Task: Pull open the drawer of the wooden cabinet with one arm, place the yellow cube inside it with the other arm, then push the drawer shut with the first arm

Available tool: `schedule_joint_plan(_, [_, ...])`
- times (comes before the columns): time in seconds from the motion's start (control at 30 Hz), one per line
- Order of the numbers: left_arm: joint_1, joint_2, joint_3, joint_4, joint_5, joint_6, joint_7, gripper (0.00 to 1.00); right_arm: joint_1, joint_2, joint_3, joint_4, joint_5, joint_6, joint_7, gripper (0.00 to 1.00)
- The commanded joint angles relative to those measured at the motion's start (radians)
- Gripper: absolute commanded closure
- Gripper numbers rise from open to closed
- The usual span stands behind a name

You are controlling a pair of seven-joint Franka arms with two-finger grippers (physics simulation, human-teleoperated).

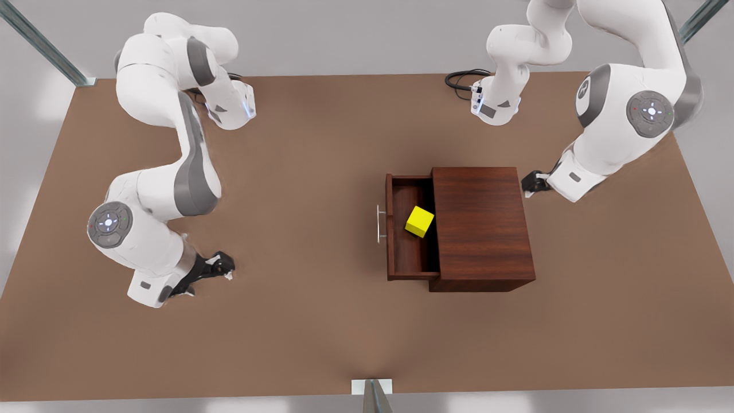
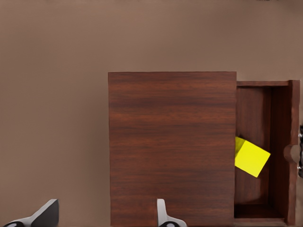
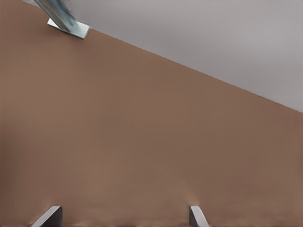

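The wooden cabinet [image 1: 481, 226] stands right of the table's middle, and its drawer [image 1: 404, 252] is pulled out toward the front view's left, silver handle [image 1: 380, 223] outermost. Inside the drawer lies the yellow cube [image 1: 420, 221], turned at an angle against the cabinet's front edge. The left wrist view looks down on the cabinet [image 2: 173, 146], the drawer [image 2: 258, 142] and the cube [image 2: 251, 157]. My left gripper [image 1: 533, 183] hovers open beside the cabinet's back, its fingertips [image 2: 47, 215] wide apart. Far off at the front view's left, my right gripper [image 1: 221, 267] is open over bare table, holding nothing.
The brown table [image 1: 298, 321] has wide free room around the cabinet. Metal frame posts stand at the back corners [image 1: 40, 46] and at the front edge [image 1: 373, 393]; one post [image 3: 64, 19] shows in the right wrist view. A black cable [image 1: 461, 77] lies by one arm's base.
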Motion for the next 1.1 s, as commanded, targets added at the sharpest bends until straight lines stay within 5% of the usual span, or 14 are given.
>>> schedule_joint_plan(0.0, [-0.241, 0.02, -0.004, 0.079, 0.006, -0.094, -1.239, 0.0, -0.037, 0.007, -0.012, -0.025, -0.002, -0.198, -0.054, 0.0])
schedule_joint_plan(0.07, [-0.327, 0.033, -0.007, 0.087, 0.0, -0.089, -2.046, 0.0, -0.08, 0.025, -0.033, -0.025, 0.009, -0.184, 0.037, 0.0])
schedule_joint_plan(0.17, [-0.405, 0.084, -0.008, 0.088, 0.012, -0.04, -2.212, 0.0, -0.177, -0.007, -0.052, -0.112, -0.026, -0.078, 0.1, 0.0])
schedule_joint_plan(0.2, [-0.44, 0.107, -0.008, 0.107, 0.016, -0.023, -2.258, 0.0, -0.167, -0.224, -0.047, -0.532, -0.028, 0.228, 0.232, 0.0])
schedule_joint_plan(0.23, [-0.442, 0.125, -0.008, 0.154, 0.012, -0.023, -2.263, 0.0, -0.167, -0.358, -0.046, -0.742, -0.034, 0.347, 0.272, 0.0])
schedule_joint_plan(0.43, [-0.456, 0.368, 0.001, 0.334, 0.016, 0.055, -2.498, 0.0, -0.169, -0.484, -0.041, -0.703, -0.081, 0.134, 0.434, 0.0])
schedule_joint_plan(1.07, [-0.629, 0.544, 0.004, 0.325, 0.12, 0.259, -2.654, 0.0, -0.141, -0.447, -0.033, -0.719, -0.078, 0.117, 0.436, 0.0])
